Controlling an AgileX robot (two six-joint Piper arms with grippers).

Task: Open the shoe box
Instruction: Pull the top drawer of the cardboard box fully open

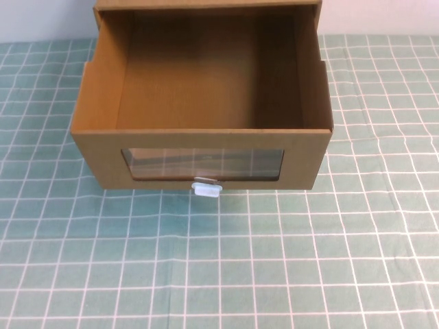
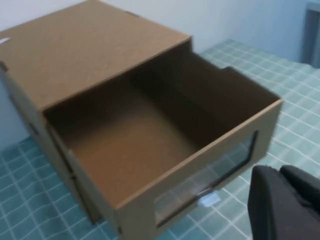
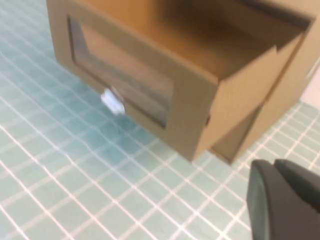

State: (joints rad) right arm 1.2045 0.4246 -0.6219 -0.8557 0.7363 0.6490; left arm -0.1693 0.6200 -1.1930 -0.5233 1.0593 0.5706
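The shoe box is a brown cardboard shell (image 1: 206, 5) with a drawer (image 1: 103, 154) pulled far out toward me, its inside bare. The drawer front has a clear window (image 1: 203, 164) and a small white pull tab (image 1: 206, 187) below it. Neither gripper shows in the high view. In the left wrist view my left gripper (image 2: 281, 173) is shut and holds nothing, off the drawer's front corner, near the tab (image 2: 209, 199). In the right wrist view my right gripper (image 3: 274, 163) is shut on nothing, above the cloth and apart from the drawer (image 3: 190, 115) and its tab (image 3: 113, 101).
A green cloth with a white grid (image 1: 274, 260) covers the table around the box. A pale wall (image 2: 240, 20) stands behind the shell.
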